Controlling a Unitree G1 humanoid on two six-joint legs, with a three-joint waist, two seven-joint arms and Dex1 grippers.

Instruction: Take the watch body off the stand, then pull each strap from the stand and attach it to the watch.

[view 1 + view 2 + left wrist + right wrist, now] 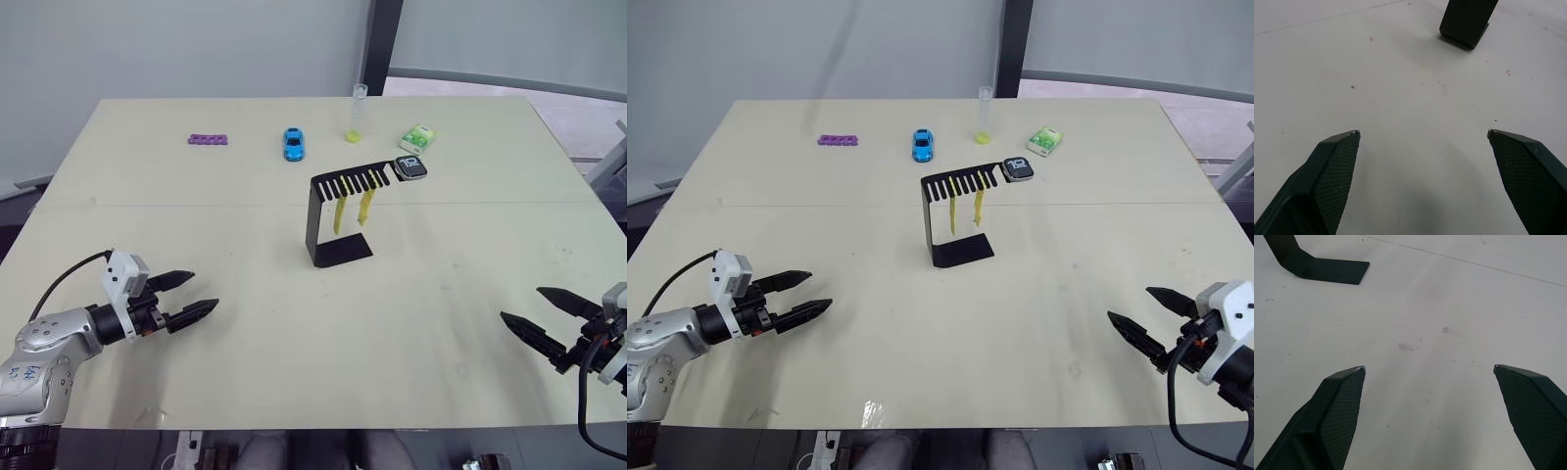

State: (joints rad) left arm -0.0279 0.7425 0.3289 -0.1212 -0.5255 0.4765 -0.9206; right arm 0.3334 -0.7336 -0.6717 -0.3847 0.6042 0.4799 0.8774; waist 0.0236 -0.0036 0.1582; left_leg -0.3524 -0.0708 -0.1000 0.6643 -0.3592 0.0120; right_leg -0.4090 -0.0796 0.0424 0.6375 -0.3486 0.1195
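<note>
The black stand (328, 217) is upright mid-table, its slanted comb arm pointing right. On the arm's far end sits the dark watch body (410, 168), screen up. Two yellow straps (352, 209) hang side by side from the comb slots. My left gripper (194, 295) hovers open near the front left of the table, well short of the stand, with nothing between its fingers. Open and empty too, my right gripper (534, 311) is at the front right. The stand's foot (1465, 22) is in the left wrist view, and the foot (1317, 267) is also in the right wrist view.
Along the back of the table lie a purple strip (209, 140), a blue toy car (293, 144), a clear tube with a yellow base (357, 113) and a green-white packet (417, 139). The table's front edge (313, 428) runs just below both grippers.
</note>
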